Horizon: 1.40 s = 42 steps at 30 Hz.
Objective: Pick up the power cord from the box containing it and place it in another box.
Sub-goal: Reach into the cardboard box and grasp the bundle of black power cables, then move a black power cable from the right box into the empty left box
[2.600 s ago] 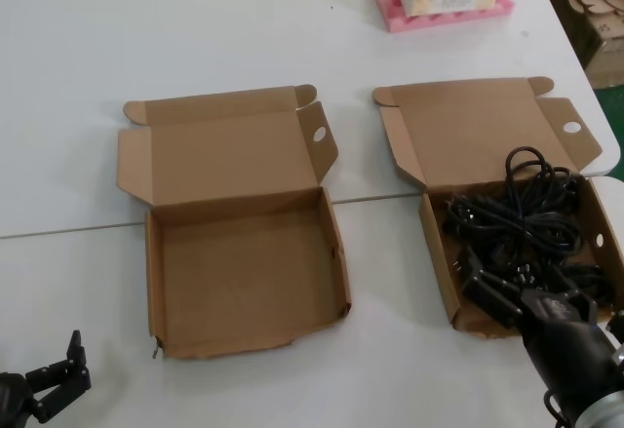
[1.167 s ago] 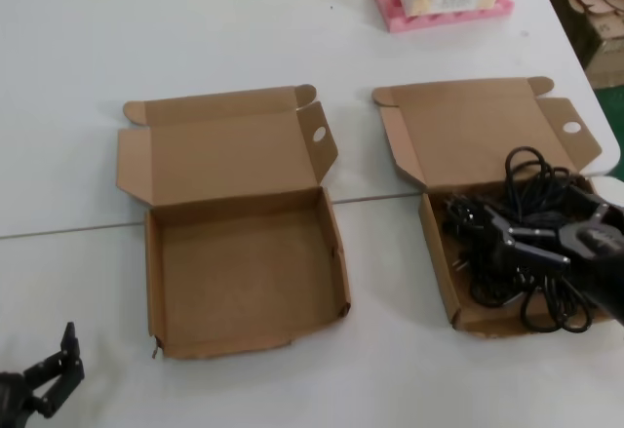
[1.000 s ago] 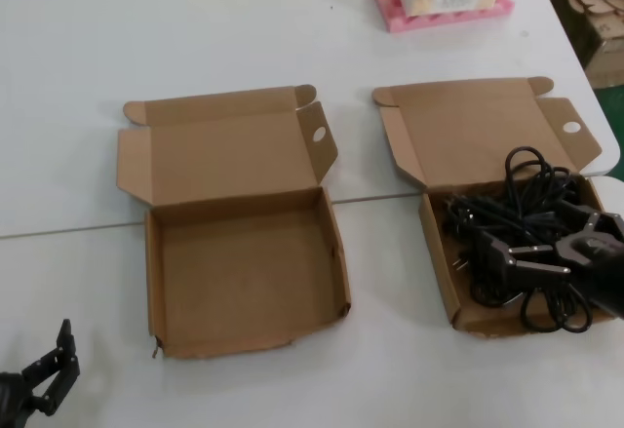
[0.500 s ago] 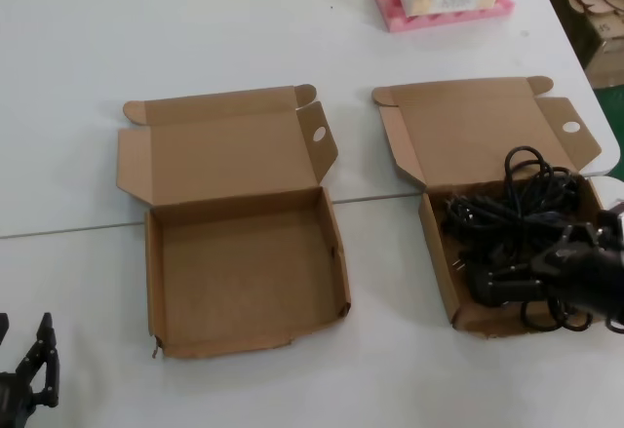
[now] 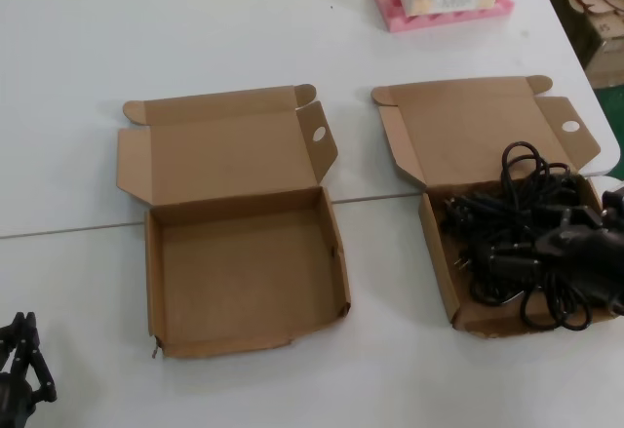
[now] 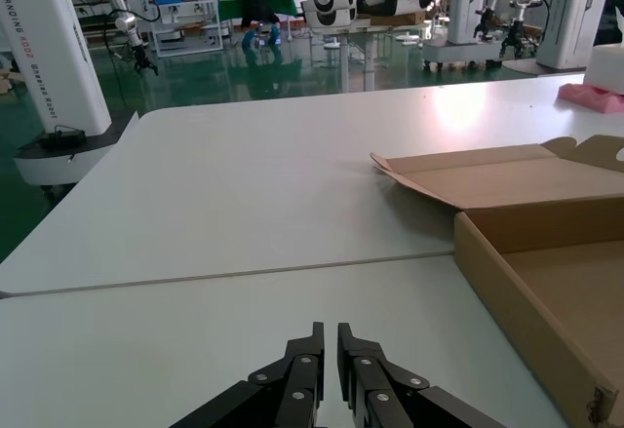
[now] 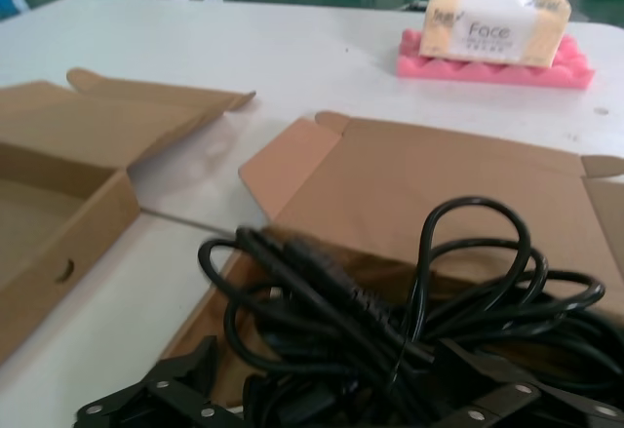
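Because the cord lies tangled in its box, the right tool straddles it, spread wide.

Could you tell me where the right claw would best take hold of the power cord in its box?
Probably the bunched strands mid-box of the power cord, from above. The right claw sits open astride them; the loop rising against the flap is loose and could slip.
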Tool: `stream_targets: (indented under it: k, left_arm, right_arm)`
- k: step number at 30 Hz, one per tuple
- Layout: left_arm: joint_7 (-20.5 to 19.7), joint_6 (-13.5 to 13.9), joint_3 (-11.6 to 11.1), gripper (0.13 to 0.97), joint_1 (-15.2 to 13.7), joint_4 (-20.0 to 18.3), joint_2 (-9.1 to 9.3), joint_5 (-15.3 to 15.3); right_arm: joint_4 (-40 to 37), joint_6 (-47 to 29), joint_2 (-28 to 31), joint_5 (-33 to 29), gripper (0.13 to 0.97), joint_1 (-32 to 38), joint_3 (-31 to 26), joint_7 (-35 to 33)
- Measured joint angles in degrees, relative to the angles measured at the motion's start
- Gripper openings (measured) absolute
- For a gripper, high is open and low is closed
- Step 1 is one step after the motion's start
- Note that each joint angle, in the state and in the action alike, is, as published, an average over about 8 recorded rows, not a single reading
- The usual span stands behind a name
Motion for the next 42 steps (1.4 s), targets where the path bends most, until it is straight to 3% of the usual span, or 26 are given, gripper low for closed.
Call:
stream_targets:
  k: [8,24,30,35,42]
  left_arm:
    - [0.0,0.0,0.0,0.186,0.0,0.0,0.0,0.0]
    - [-0.02,0.0,0.0,0.163,0.0,0.0,0.0,0.0]
    - [-0.02,0.0,0.0,0.163,0.0,0.0,0.0,0.01]
    - [-0.02,0.0,0.0,0.163,0.0,0.0,0.0,0.01]
    - [-0.02,0.0,0.0,0.163,0.0,0.0,0.0,0.01]
  right_arm:
    - [0.78,-0.37,0.0,-0.01,0.723,-0.12,1.61,0.0]
    - [1.66,11.44,1.97,-0.59,0.354,4.09,-9.3,0.0]
    - [2.52,14.66,3.55,-0.64,0.27,5.41,-12.56,0.0]
    - [5.24,14.26,4.58,-0.34,0.22,4.67,-10.79,0.0]
    - [9.91,9.25,3.6,0.26,0.188,1.92,-2.38,0.0]
